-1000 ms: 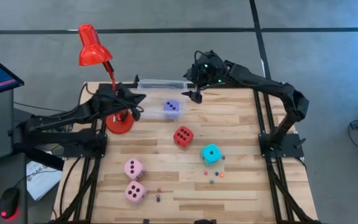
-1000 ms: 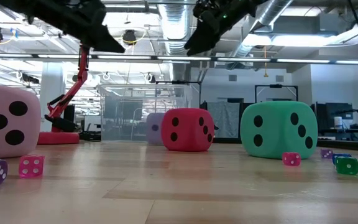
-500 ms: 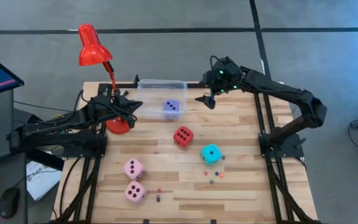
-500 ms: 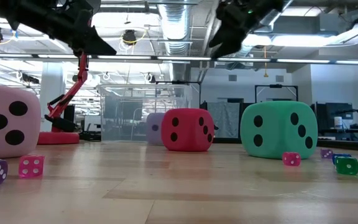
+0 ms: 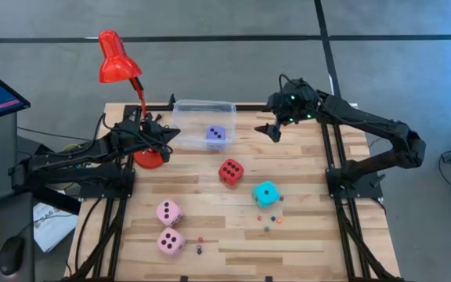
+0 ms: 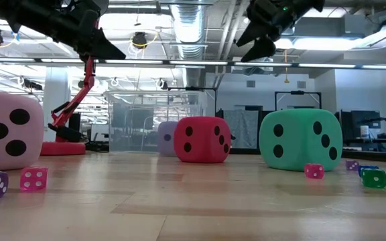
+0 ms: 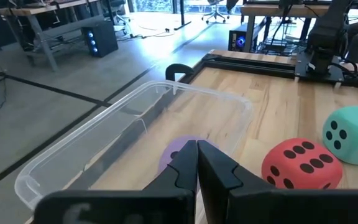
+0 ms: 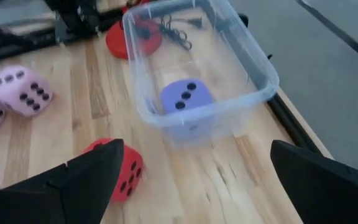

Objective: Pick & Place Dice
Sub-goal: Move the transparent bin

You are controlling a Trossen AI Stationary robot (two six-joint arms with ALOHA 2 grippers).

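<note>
- The lavender die (image 5: pixel 216 134) sits inside the clear plastic bin (image 5: pixel 186 110) at the far edge of the worktop (image 5: pixel 304 227), three pips up; the right wrist view shows it plainly against the bin's floor (image 8: pixel 186 99).
- Right gripper (image 5: pixel 273 130) hangs in the air over the far right part of the worktop, just beside the bin's right end, fingers (image 8: pixel 73 183) spread wide with nothing between them.
- Left gripper (image 5: pixel 167 135) hovers near the bin's left end, by the red lamp's base (image 5: pixel 149 159), its claw pressed together and empty (image 7: pixel 197 163).
- The red die (image 5: pixel 230 171) lies near the middle of the worktop, apart from the bin.
- The cyan die (image 5: pixel 266 193) rests just to the right of the red one, nearer the front edge.
- Two pink dice (image 5: pixel 169 211) sit close together toward the front left corner, one behind the other.
- A scatter of small coloured dice (image 6: pixel 374 177) lies near the front edge, by the cyan die.
</note>
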